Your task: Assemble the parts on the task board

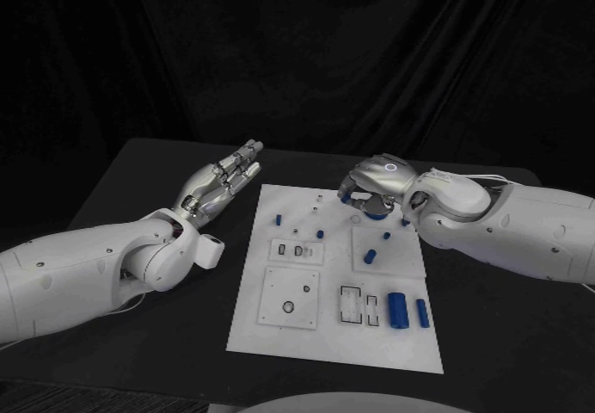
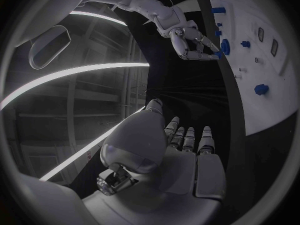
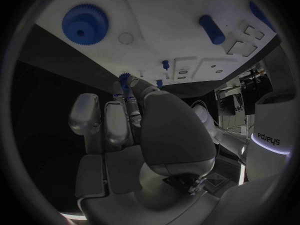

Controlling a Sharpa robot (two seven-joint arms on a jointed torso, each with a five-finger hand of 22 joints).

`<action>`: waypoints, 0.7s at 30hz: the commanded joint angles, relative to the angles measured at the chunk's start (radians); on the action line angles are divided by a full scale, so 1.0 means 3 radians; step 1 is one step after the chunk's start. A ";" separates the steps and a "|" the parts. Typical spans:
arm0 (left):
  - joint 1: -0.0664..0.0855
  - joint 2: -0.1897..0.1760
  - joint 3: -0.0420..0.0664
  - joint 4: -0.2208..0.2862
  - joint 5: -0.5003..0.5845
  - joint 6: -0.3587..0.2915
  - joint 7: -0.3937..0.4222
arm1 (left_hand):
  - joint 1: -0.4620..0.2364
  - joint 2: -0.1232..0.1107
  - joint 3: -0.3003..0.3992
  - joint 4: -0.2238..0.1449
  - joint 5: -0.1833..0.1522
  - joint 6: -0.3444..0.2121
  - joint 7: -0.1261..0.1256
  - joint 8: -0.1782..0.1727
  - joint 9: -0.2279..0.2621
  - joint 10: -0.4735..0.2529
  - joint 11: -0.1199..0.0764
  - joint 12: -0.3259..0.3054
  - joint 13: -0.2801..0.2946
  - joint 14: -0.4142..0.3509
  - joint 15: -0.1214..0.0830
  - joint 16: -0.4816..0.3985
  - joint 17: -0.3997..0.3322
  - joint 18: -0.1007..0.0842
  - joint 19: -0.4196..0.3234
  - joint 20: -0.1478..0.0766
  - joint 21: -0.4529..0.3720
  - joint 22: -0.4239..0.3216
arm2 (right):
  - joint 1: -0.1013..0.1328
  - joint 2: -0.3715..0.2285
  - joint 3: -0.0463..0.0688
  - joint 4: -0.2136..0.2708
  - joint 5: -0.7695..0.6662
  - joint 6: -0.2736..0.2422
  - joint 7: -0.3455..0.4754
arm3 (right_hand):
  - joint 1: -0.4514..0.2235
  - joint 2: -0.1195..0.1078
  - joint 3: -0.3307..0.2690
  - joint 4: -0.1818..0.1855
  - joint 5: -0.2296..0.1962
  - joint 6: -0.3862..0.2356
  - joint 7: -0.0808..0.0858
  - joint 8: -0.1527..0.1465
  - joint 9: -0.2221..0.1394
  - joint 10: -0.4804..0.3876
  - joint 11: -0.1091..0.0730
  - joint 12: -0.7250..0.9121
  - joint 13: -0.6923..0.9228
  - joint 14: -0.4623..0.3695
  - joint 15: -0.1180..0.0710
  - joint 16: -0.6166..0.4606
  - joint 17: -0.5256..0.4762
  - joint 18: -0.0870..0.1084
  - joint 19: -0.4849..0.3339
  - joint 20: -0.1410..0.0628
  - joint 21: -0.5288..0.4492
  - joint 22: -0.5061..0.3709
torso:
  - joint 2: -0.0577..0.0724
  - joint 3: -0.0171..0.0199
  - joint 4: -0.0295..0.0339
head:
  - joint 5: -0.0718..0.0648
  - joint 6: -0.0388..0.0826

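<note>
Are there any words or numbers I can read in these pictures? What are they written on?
"sharpa", seen upside down in the right wrist view: on the white robot body at the circle's rim.
The task board shows no words or numbers that I can read; it has only outlines and holes.
The blue parts carry no readable marks.
The left hand and right hand carry no readable marks.

Bare table L of task board, small upright blue parts crowd board's far half

Black table; black curtain behind it.
</note>
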 commanded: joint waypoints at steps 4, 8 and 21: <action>0.0007 0.0032 0.0003 -0.0012 -0.0009 0.0068 0.0308 | 0.0053 -0.0001 0.0025 0.0000 0.0028 0.0001 0.0027 0.0016 0.0004 -0.0005 0.0034 -0.0022 -0.0003 -0.0001 0.0025 -0.0012 -0.0006 0.0059 0.0008 0.0026 -0.0011 -0.0005 | 0.0012 0.0176 0.0007 -0.0171 -0.0032 -0.0023 0.0008 | 0.0017 -0.0008 0.0004 0.0030 -0.0065 0.0008 -0.0008 -0.0010 0.0025 0.0068 -0.0098 -0.0024 -0.0009 0.0088 -0.0022 0.0015 0.0003 -0.0022 0.0021 -0.0008 0.0014 0.0012 | 0.0000 -0.0001 0.0004 | 0.0010 -0.0002; 0.0007 0.0044 0.0003 -0.0018 -0.0009 0.0076 0.0305 | 0.0057 -0.0001 0.0028 -0.0002 0.0033 0.0008 0.0030 0.0017 0.0005 -0.0005 0.0037 -0.0022 -0.0003 -0.0001 0.0026 -0.0012 -0.0006 0.0059 0.0008 0.0028 -0.0011 -0.0005 | 0.0007 0.0308 0.0008 -0.0315 -0.0032 0.0101 0.0007 | 0.0010 -0.0017 0.0004 0.0049 -0.0082 -0.0034 -0.0002 -0.0047 0.0023 -0.0004 -0.0090 -0.0029 -0.0012 0.0087 -0.0021 0.0012 -0.0001 -0.0024 0.0020 -0.0010 0.0012 0.0022 | 0.0001 -0.0003 0.0008 | 0.0001 -0.0001; 0.0007 0.0076 0.0003 -0.0039 -0.0009 0.0096 0.0292 | 0.0070 -0.0003 0.0036 -0.0001 0.0042 0.0043 0.0049 0.0024 0.0010 -0.0005 0.0057 -0.0022 -0.0003 -0.0001 0.0032 -0.0012 -0.0006 0.0060 0.0008 0.0040 -0.0011 -0.0005 | -0.0015 0.0579 0.0041 -0.0668 -0.0032 0.0179 0.0013 | 0.0009 -0.0016 0.0004 0.0052 -0.0088 -0.0033 -0.0002 -0.0049 0.0024 -0.0005 -0.0091 -0.0024 -0.0010 0.0087 -0.0021 0.0013 0.0001 -0.0029 0.0030 -0.0010 0.0029 0.0044 | 0.0003 -0.0006 0.0012 | 0.0005 0.0004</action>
